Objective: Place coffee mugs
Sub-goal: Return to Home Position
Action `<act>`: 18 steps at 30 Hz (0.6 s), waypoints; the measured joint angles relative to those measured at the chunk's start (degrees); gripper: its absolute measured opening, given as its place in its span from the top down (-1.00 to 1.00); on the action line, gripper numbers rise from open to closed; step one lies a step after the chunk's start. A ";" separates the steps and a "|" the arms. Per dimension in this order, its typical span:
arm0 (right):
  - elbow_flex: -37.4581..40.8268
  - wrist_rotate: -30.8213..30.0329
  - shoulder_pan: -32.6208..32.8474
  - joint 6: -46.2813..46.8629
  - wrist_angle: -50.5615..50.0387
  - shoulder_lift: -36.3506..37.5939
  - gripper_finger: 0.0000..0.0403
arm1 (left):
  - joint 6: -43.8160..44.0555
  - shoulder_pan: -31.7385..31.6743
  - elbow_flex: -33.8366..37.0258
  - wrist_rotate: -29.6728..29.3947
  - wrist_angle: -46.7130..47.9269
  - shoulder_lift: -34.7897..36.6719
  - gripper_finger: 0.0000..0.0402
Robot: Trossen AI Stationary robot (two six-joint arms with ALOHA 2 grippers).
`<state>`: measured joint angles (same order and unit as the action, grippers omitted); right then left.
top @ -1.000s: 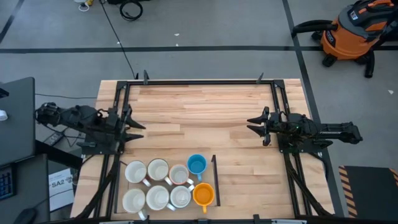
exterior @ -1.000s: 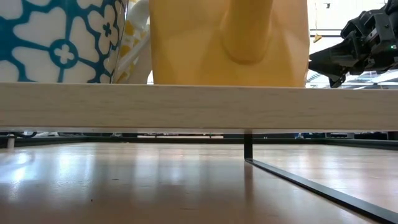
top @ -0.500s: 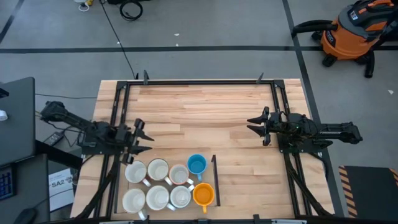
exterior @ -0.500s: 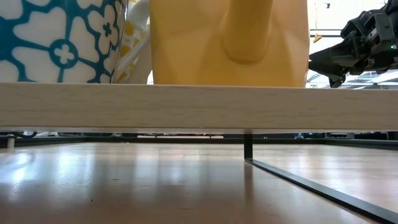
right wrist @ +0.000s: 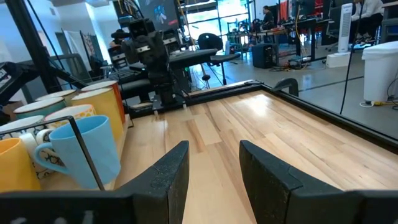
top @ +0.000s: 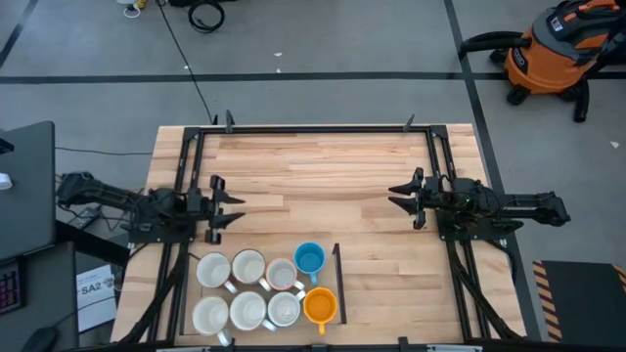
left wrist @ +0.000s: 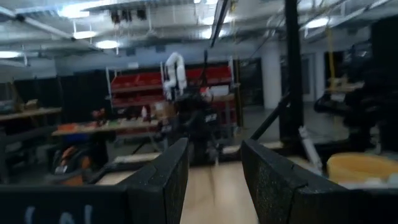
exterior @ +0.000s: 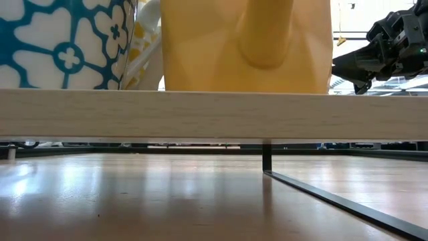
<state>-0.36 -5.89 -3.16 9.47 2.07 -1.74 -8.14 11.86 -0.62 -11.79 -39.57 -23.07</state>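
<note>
Eight coffee mugs stand upright in two rows inside a black-framed tray (top: 338, 279) at the table's near edge: six patterned, coloured mugs with white insides (top: 247, 266), a blue mug (top: 309, 258) and an orange-yellow mug (top: 320, 305). In the low view a blue-patterned mug (exterior: 60, 40) and the orange-yellow mug (exterior: 247, 43) stand on a pale wooden ledge. My left gripper (top: 227, 208) hovers open just beyond the tray's far left corner, touching nothing. My right gripper (top: 401, 198) waits open at the table's right side, facing left. The right wrist view shows the blue mug (right wrist: 81, 152) and the orange-yellow mug (right wrist: 15, 168).
Black rails (top: 313, 128) frame the wooden table along its far, left and right sides. Bare wood (top: 313, 186) lies between the two grippers and right of the tray. An orange shop vacuum (top: 553, 49) stands on the floor beyond the far right corner.
My left gripper has come down and turned, shifting a little toward the right. It has stayed open. The right arm and the mugs have kept still.
</note>
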 joint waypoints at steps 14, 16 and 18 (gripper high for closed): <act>0.00 0.00 0.00 0.00 0.02 0.00 0.27 | 0.74 -3.58 0.00 0.00 17.17 13.99 0.22; 0.00 0.00 0.00 -0.02 0.02 0.00 0.27 | 1.45 -4.19 0.00 0.26 20.44 17.48 0.22; 0.00 0.00 0.00 -0.02 0.02 0.00 0.27 | 1.46 -4.70 0.00 1.96 22.36 20.72 0.22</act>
<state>-0.36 -5.89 -3.16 9.45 2.09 -1.74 -6.68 7.16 -0.62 -9.83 -17.20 -2.35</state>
